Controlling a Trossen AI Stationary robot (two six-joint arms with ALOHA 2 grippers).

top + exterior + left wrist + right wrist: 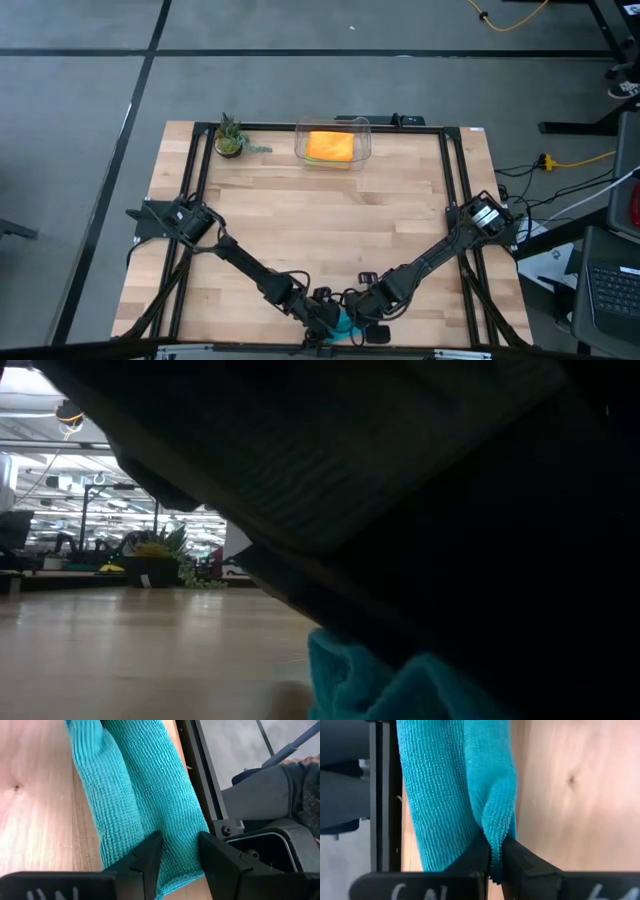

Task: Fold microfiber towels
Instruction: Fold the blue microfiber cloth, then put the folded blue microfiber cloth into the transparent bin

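A teal microfiber towel (347, 326) lies bunched in long folds at the table's near edge, also seen in the low view (370, 680). Both arms meet over it. My right gripper (496, 855) is shut on a raised ridge of the cloth. My left gripper (180, 857) is open at the towel's other end, one finger on either side of a strip of cloth (175, 810). An orange towel (330, 147) lies in the clear bin at the far edge. My right gripper pinches a raised fold of the teal towel (495, 827) between its two fingers, coming steeply from above. The fold stands up into the fingers while the cloth on both sides lies slack on the table. My left gripper has cloth between its open fingers (150, 852); whether they touch it I cannot tell.
The clear plastic bin (365, 135) stands at the far middle and a small potted plant (230, 137) to its left. A black frame rail (382, 795) runs along the near edge beside the towel. Bare wood (320, 220) spreads between the towel and the bin.
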